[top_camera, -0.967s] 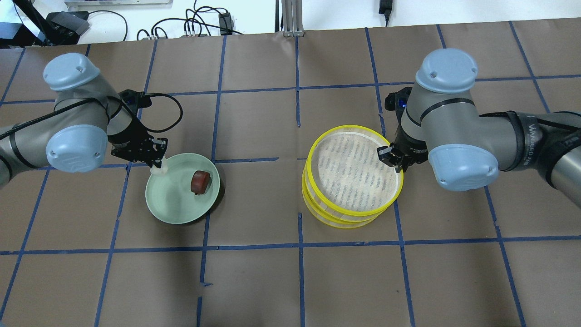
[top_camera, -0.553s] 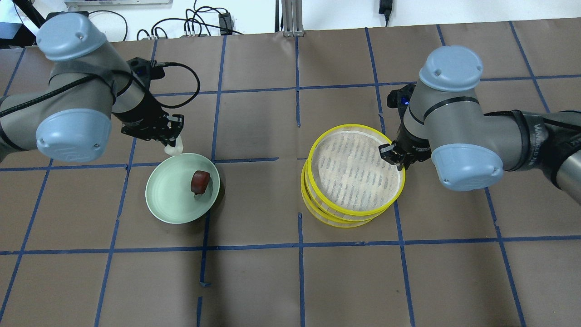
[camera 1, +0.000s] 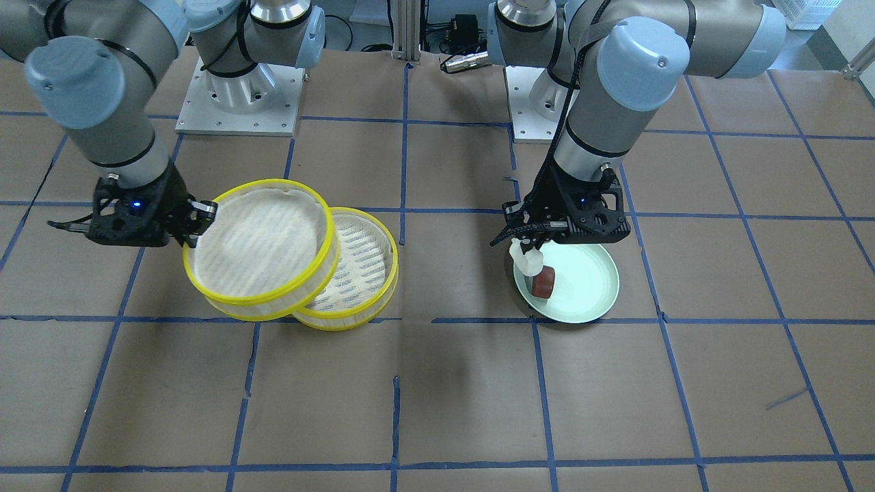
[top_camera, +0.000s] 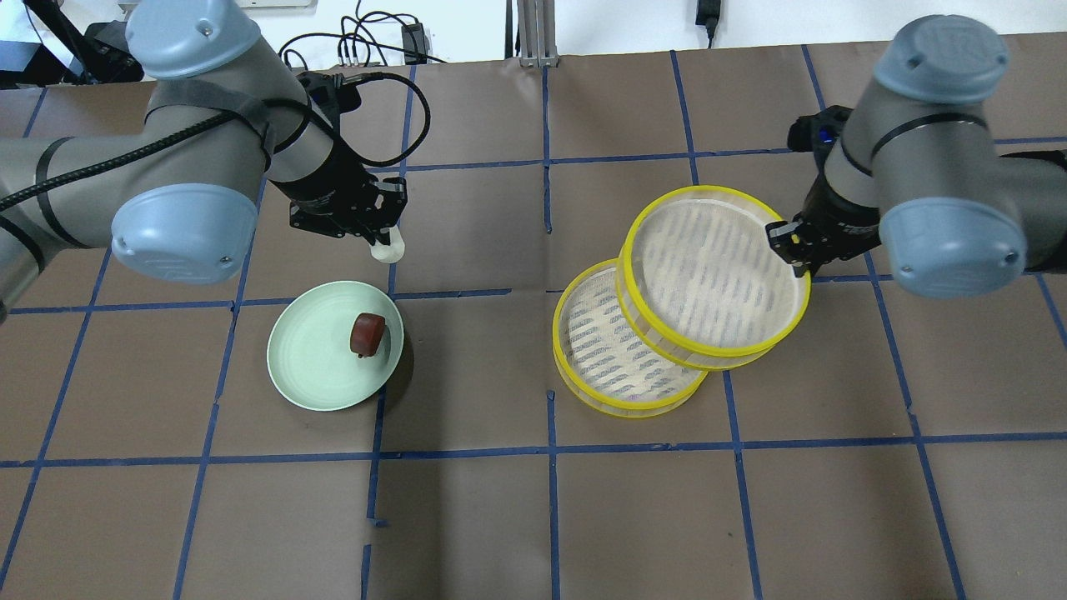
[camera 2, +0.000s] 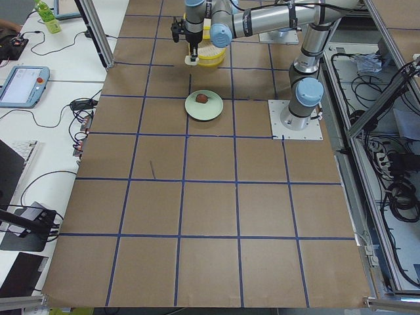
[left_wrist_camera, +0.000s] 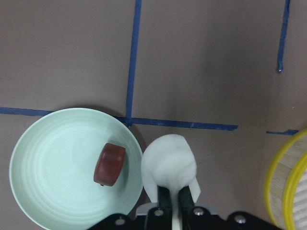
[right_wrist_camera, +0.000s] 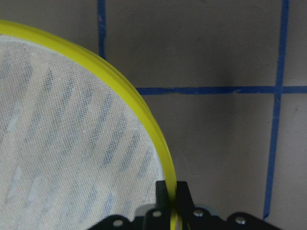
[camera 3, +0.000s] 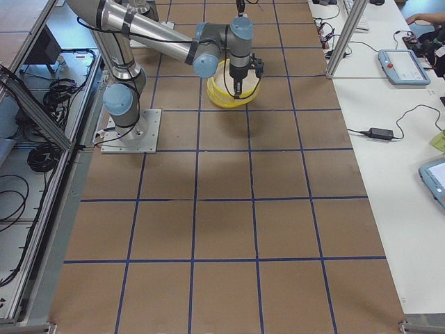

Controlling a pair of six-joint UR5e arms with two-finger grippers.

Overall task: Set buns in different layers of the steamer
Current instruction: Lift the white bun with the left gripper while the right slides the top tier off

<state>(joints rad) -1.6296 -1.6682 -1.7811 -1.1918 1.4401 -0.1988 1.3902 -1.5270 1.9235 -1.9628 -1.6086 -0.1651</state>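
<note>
round white bun (left_wrist_camera: pixel 169 162) in left claw (left_wrist_camera: pixel 173 195), yellow-rimmed mesh tray (top_camera: pixel 708 275) in right claw (right_wrist_camera: pixel 171 191)

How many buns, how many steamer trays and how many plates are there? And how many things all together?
Buns: 2, the white bun and the brown bun
Steamer trays: 2, the upper tray and the lower tray
Plates: 1, the green plate
Total: 5

On the robot's left a plate (top_camera: pixel 313 379) sits on the table (top_camera: pixel 500 500) with one bun (top_camera: pixel 368 332) in it, a second bun (top_camera: pixel 388 249) hangs in the left gripper (top_camera: pixel 385 238) above the plate's rim on the side toward the trays, and to the right the right gripper (top_camera: pixel 796 257) holds the upper tray (top_camera: pixel 708 267) raised, overlapping the right side of the lower tray (top_camera: pixel 596 350) on the table.
</note>
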